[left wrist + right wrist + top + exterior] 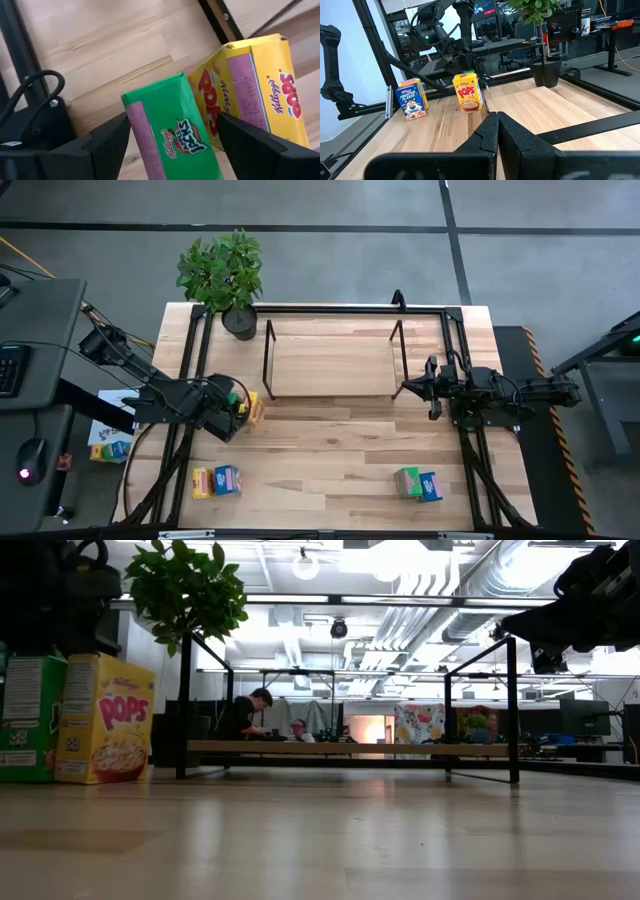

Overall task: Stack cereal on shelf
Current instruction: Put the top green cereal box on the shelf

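My left gripper [172,142] is open over a green cereal box [170,130], one finger on each side of its top end; I see no clear touch. This green box [25,720] stands upright on the table beside a yellow box [105,718] [255,85], left of the shelf [335,360]. A yellow and blue pair [215,480] stands near the front left, and a green and blue pair [418,483] near the front right. My right gripper [425,388] [496,125] is shut, held above the table at the shelf's right end.
A potted plant [225,275] stands at the table's far left corner, just behind the shelf's left end. Black frame rails [190,430] run along the table's left and right sides. The wooden shelf board [350,748] is bare. People sit in the room beyond.
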